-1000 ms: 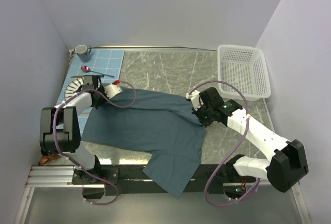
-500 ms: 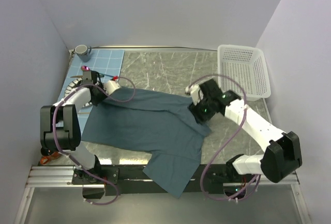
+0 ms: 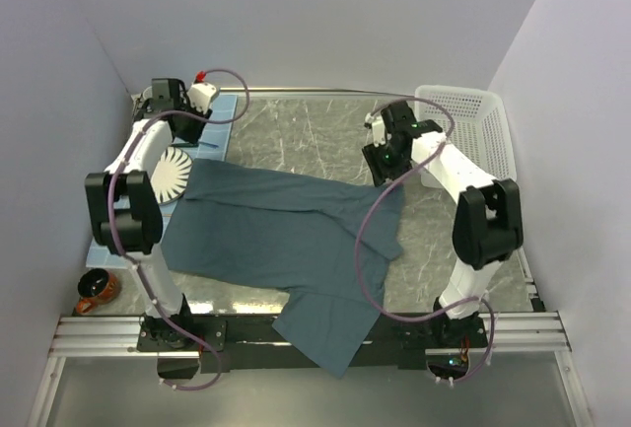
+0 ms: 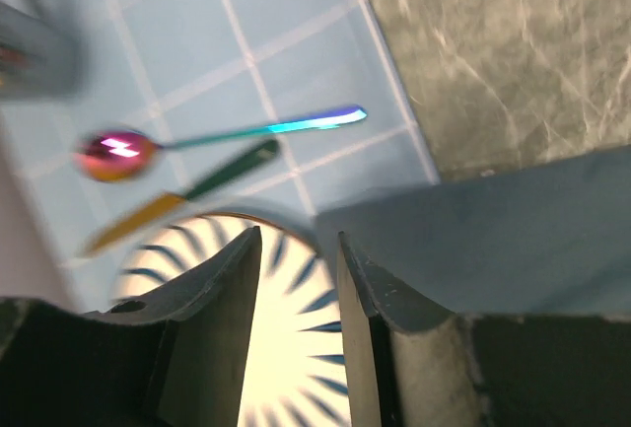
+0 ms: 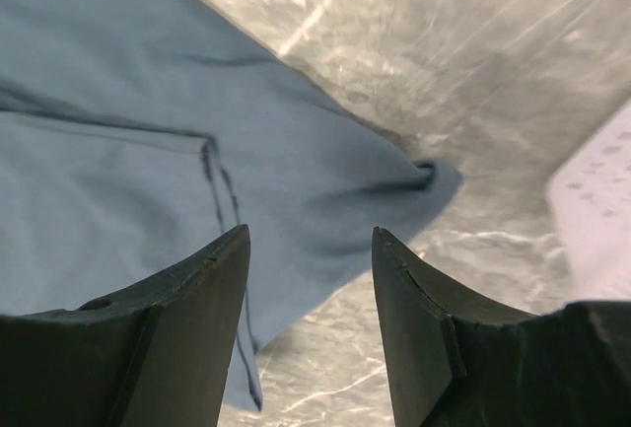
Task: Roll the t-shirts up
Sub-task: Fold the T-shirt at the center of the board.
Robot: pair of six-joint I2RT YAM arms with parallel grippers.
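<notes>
Left pincer [image 4: 299,240] up at the far left corner, fingers parted by just a narrow slot, nothing between them, released and hovering beyond the striped plate [image 3: 166,173]. Over on the other side, the right pincer [image 5: 311,235] is spread wide and empty too, hanging above the far right end of the t-shirt [image 3: 286,230] with clear air under it. The t-shirt, dark slate-blue, lies spread out across the middle of the marbled worktop [image 3: 306,131], flat for the most part, and one part of it spills over the near edge between the two arm bases. At its far left corner the cloth overlaps the rim of the plate. In the right wrist view a seam runs down the cloth and a small pointed fold sticks out onto bare stone, near the white basket [image 3: 473,136] but apart from it. Beyond the plate sits the light blue checked placemat [image 4: 246,52], carrying a spoon [image 4: 217,134] with a shiny pink bowl and an iridescent handle, and just beside it a second slim utensil [image 4: 187,195], green at one end and yellow at the other, too blurred to name.
</notes>
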